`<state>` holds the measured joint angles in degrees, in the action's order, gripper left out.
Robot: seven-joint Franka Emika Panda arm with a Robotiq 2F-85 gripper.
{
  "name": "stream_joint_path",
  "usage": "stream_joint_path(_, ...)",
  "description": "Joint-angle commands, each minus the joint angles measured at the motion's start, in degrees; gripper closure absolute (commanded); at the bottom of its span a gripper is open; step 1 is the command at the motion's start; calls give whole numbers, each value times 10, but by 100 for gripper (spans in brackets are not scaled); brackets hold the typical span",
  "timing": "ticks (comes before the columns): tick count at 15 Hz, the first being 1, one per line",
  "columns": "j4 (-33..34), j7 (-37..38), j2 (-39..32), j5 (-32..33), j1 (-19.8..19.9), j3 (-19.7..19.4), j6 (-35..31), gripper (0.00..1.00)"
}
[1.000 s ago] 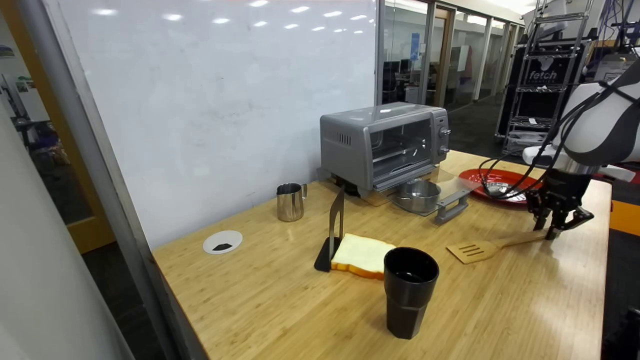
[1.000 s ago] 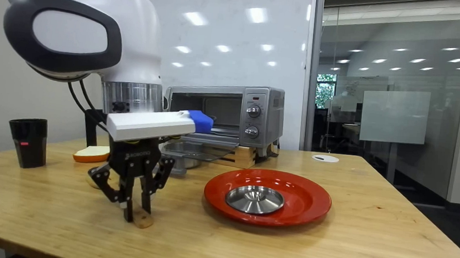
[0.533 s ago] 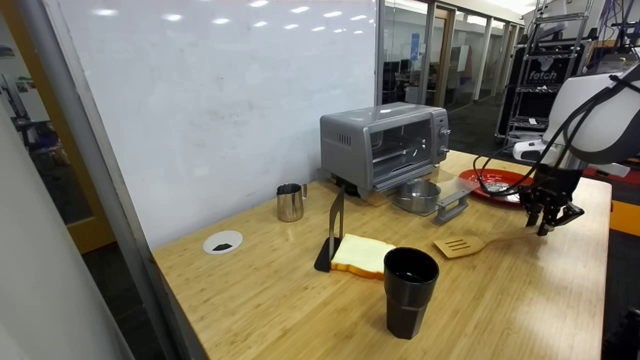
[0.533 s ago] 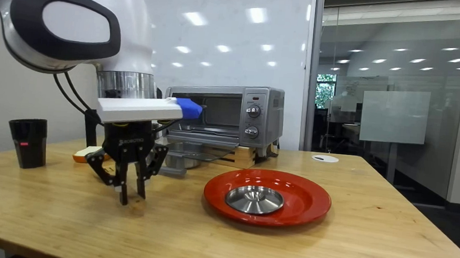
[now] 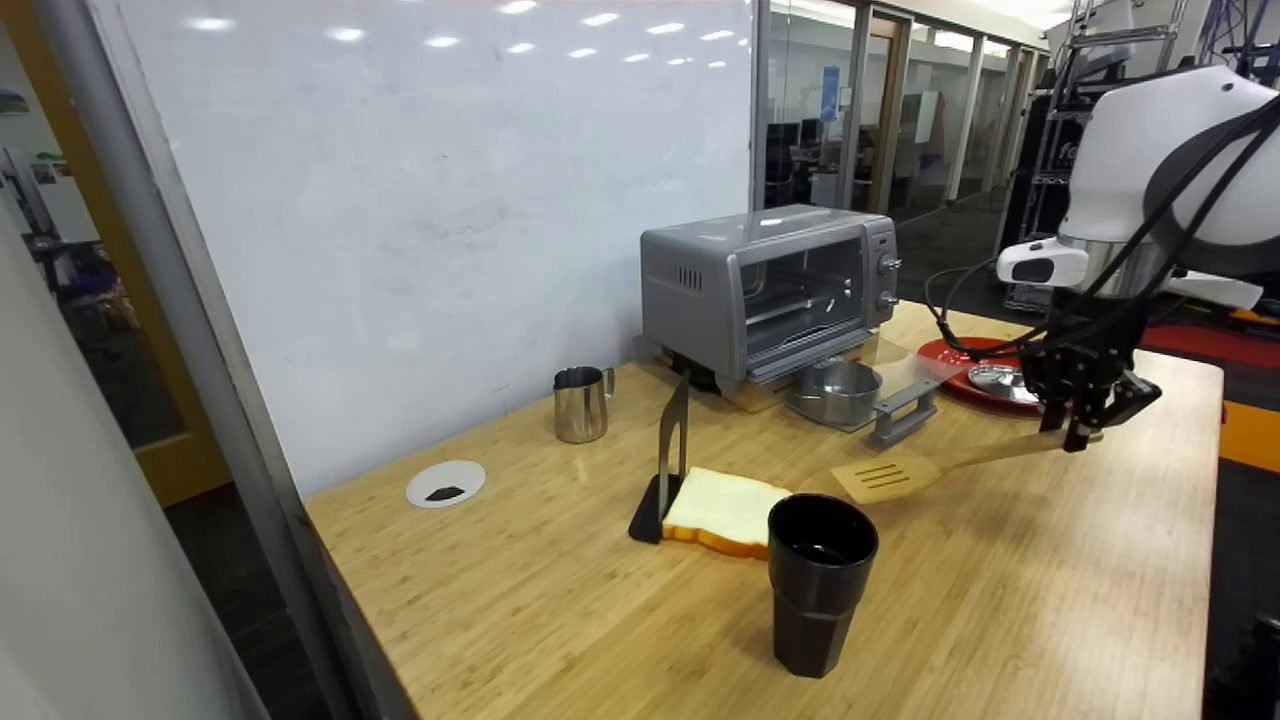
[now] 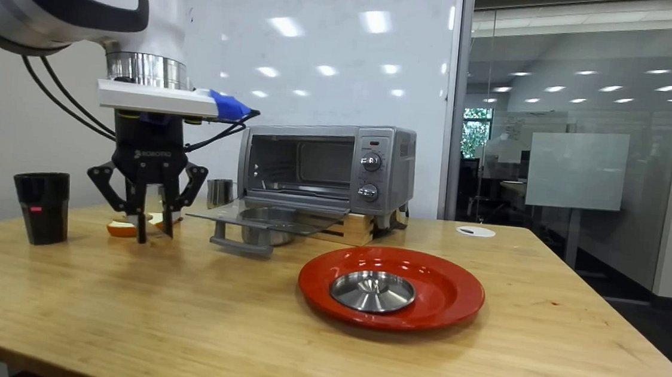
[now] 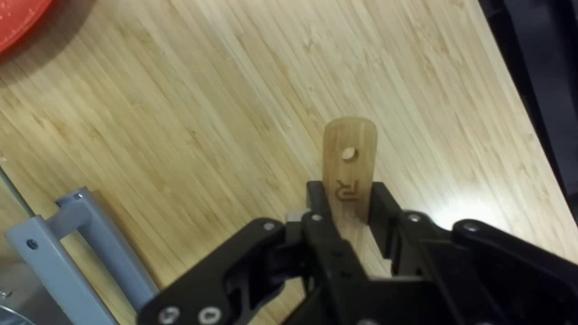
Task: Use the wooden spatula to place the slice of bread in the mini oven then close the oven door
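Hand (image 7: 347,192) clamps the wooden spatula (image 5: 930,466) out in front of the mini oven (image 5: 700,300)

Seen in the wrist view, the fingers (image 7: 382,198) press the spatula's handle from both sides, parted by only its width, and the handle's end, with its hole and dark mark, sticks out past their tips. Both exterior views show the hand pointing down, in front of the mini oven and beyond its lowered oven door (image 6: 309,219). The slotted blade points toward the side of the mini oven opposite its control knobs (image 6: 371,162); whether it touches the desk (image 5: 560,600) cannot be told.

Flat on the desk, the slice of bread (image 5: 722,510) lies forward of the mini oven and out past that same knobless side. Just beside it a black utensil (image 5: 648,515) stands upright, and a black cup (image 5: 820,590) stands farther from the mini oven than either. A metal pitcher (image 5: 581,408) stands off the same side of the mini oven, close to the whiteboard (image 5: 450,200) behind it. Beneath the glass of the lowered door, in front of the mini oven, stands a metal pot (image 6: 283,237). Before the mini oven's knob side sits a red plate (image 6: 453,293) bearing a metal lid (image 6: 372,292).
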<state>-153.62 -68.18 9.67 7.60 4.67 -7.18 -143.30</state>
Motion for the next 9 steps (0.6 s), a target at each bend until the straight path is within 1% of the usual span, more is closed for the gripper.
stream_joint_path(1,16,77,2,43,-4,21,57,93)
stream_joint_path(5,23,123,-1,58,-13,27,87,93)
stream_joint_path(9,36,160,-17,59,-23,33,92,93)
